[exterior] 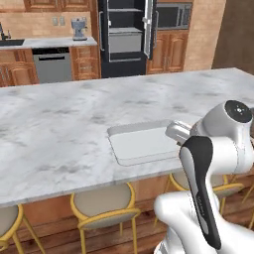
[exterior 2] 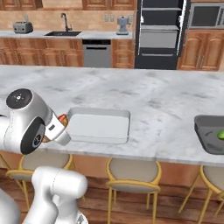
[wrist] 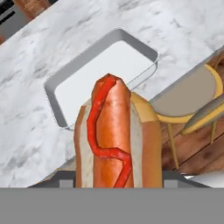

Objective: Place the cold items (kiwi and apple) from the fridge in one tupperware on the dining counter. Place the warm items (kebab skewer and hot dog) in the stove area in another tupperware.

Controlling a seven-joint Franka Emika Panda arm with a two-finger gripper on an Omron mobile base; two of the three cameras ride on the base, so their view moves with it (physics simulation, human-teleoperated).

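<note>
- Currently the hot dog [wrist: 116,135] is gripped by the fingers, bun upright along the hand view, a red ketchup squiggle running down the sausage.
- From the hand view, the hot dog is held above the worktop's [exterior: 54,129] near edge, its tip overlapping the near rim of the empty white tupperware [wrist: 103,72]; contact between the two cannot be told.
- In the right base view, a sliver of the hot dog [exterior 2: 64,119] is seen at the wrist, just beside the left end of the white tupperware [exterior 2: 99,124].
- A second, dark tupperware [exterior 2: 205,131] is set well apart at the right edge of the worktop, a green item [exterior 2: 221,134] inside it, too cropped to identify.
- Yellow-framed stools [exterior: 105,206] are tucked under the worktop edge.
</note>
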